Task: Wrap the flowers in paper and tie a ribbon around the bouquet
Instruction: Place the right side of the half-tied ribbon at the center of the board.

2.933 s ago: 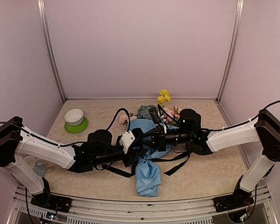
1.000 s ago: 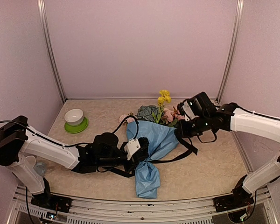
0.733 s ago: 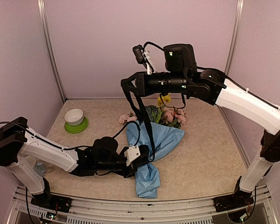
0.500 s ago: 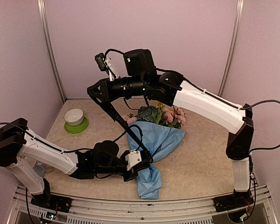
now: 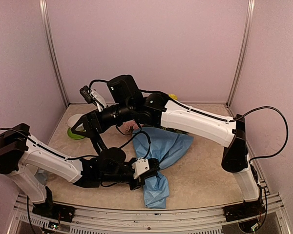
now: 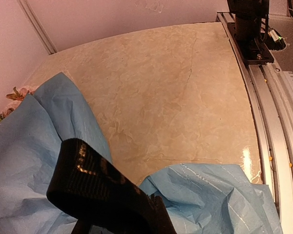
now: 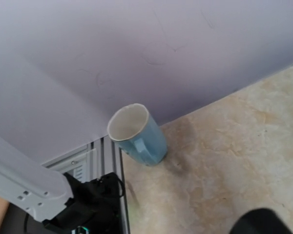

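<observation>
On the tabletop (image 5: 210, 170), near its middle, the bouquet (image 5: 168, 146) lies on its side, the paper (image 6: 19, 146) gathered to a narrow neck with its tail toward the near edge. The left jaws are closed tight at that neck; what they pinch is hidden. Pink flowers (image 6: 15, 92) peep past the cone's far edge. The right arm stretches across to the left, and the right jaws hang above the green saucer (image 5: 72, 135); wide or narrow, I cannot tell. The ribbon (image 5: 98, 143) slants from them toward the left arm. A blue cup (image 7: 136, 136) stands by the wall
</observation>
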Tool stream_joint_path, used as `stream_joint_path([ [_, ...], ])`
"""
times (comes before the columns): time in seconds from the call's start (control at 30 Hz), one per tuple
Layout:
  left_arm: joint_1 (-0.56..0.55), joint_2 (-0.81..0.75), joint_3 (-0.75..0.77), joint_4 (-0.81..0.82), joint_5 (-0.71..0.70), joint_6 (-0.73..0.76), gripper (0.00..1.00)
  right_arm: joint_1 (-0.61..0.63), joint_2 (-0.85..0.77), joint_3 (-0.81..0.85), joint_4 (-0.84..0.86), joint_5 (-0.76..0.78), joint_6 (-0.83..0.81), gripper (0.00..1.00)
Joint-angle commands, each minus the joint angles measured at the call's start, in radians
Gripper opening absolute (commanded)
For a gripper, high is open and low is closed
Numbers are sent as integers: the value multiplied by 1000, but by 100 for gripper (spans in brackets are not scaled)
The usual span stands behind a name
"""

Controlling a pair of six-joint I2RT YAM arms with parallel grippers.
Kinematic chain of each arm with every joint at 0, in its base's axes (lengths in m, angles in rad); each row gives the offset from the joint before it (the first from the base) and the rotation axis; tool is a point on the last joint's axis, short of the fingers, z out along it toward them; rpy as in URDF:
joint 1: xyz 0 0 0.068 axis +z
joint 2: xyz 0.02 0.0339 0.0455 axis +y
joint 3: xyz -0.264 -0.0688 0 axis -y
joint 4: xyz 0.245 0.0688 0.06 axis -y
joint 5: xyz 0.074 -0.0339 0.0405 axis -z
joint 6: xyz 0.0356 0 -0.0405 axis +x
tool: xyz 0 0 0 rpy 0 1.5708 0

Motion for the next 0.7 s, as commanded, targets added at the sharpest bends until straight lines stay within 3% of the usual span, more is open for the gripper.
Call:
stream_joint_path([
  [0.0, -8, 18, 35, -15, 1, 12, 0, 0, -19, 13, -23, 42, -23, 100],
  [0.33, -8, 23, 37, -21, 2, 13, 0, -2, -3, 10, -101, 94, -31, 100],
  [0.4, -7, 17, 33, -25, 4, 9, 0, -3, 4, 38, -210, 208, -44, 100],
  [0.53, -7, 19, 34, -32, 0, 1, 0, 0, -31, 16, -433, 586, -81, 100],
  [0.67, -7, 41, 56, -52, 5, 7, 0, 9, -47, -29, -439, 543, -214, 96],
])
